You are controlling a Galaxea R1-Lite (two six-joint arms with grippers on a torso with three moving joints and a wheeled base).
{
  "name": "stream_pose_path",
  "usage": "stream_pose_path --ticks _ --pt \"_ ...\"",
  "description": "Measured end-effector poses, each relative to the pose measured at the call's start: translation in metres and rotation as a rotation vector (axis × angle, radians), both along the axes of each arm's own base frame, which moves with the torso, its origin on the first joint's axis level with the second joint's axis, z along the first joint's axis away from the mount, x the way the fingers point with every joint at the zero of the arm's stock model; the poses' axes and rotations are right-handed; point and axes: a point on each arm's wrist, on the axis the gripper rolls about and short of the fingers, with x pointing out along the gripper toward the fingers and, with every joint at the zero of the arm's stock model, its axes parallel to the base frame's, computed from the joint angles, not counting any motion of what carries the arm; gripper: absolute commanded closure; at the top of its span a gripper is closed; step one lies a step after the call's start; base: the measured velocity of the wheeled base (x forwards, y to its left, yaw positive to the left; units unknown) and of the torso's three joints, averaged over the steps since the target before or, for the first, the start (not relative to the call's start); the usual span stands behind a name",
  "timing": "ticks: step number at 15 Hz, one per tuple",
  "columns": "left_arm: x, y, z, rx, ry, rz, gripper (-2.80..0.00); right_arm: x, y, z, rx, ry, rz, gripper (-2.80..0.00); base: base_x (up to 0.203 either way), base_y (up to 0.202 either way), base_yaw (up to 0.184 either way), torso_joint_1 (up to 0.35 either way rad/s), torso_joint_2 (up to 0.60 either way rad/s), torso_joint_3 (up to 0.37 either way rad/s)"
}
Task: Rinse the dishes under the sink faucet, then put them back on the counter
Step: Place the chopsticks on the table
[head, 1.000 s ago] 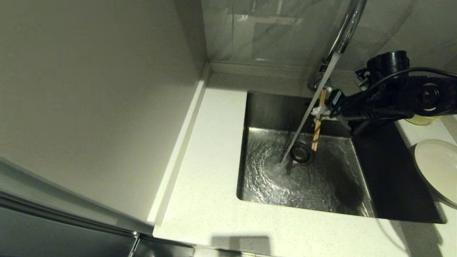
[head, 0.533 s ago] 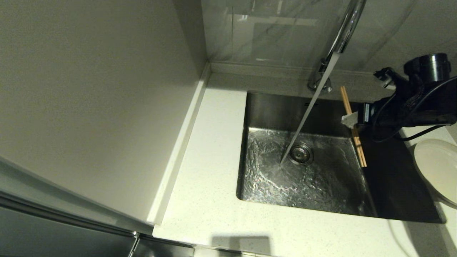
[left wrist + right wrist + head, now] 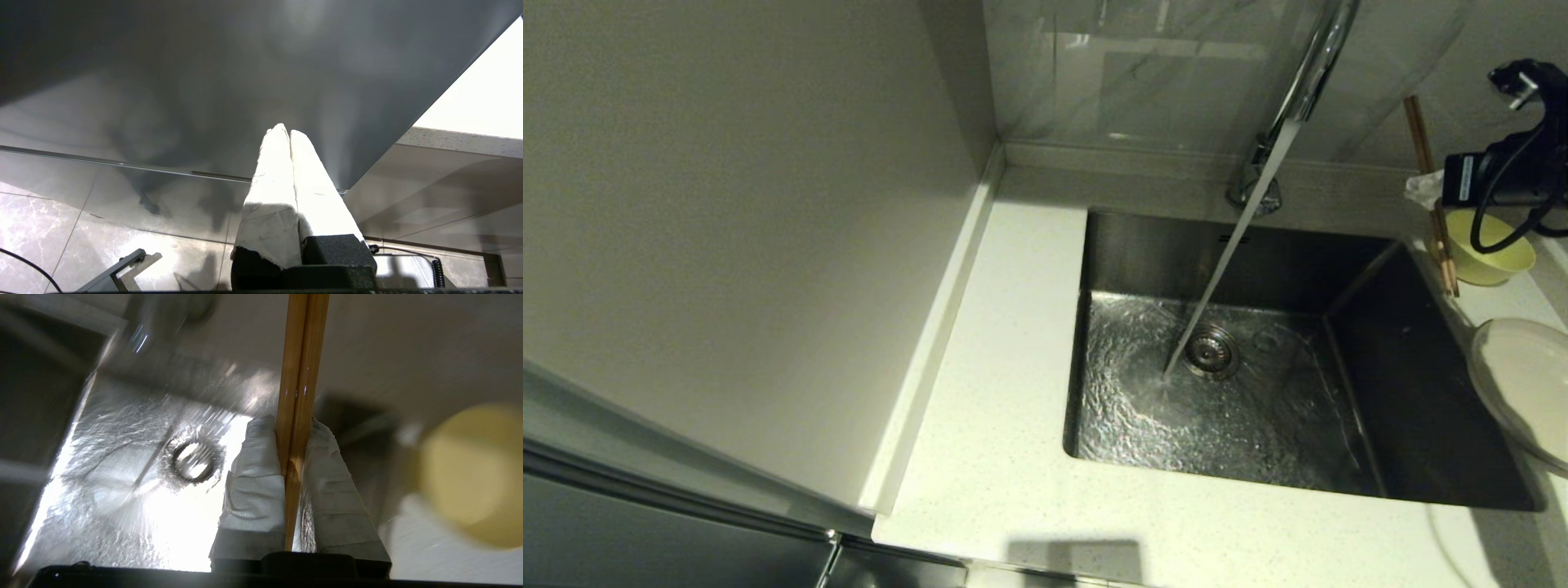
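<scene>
while water pours: the sink faucet (image 3: 1308, 77) runs a slanted stream into the sink (image 3: 1225, 392), landing just beside the strainer drain (image 3: 1213, 351).
right gripper (image 3: 1425, 189): clenched on the chopsticks (image 3: 1431, 192), held over the counter (image 3: 1005, 425) at the sink's right rear corner, well apart from the stream.
chopsticks: steeply tilted, pinched side by side between the white padded fingers (image 3: 255, 486).
bowl (image 3: 1490, 249): on the counter just beside the chopsticks' lower ends.
plate (image 3: 1523, 388): right of the sink.
left gripper (image 3: 290, 136): pads pressed together, empty, parked below the counter edge.
</scene>
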Motion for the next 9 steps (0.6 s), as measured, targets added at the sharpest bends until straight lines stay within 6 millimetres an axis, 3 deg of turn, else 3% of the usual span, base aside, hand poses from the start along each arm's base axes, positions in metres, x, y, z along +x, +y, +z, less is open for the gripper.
stream_pose_path --ticks 2,6,9 --pt "0.0 0.0 0.0 0.0 0.0 0.0 0.0 0.009 -0.021 0.009 -0.055 -0.07 -0.056 0.0 0.0 0.0 0.0 0.0 0.0 0.0" --pt "0.0 0.0 0.0 0.0 0.0 0.0 0.0 0.026 -0.064 0.005 -0.186 -0.203 -0.191 0.0 0.0 0.0 0.0 0.0 0.0 0.0" --pt "0.0 0.0 0.0 0.0 -0.001 0.0 0.0 0.03 -0.088 -0.007 -0.221 -0.192 -0.268 0.0 0.0 0.0 0.0 0.0 0.0 0.0"
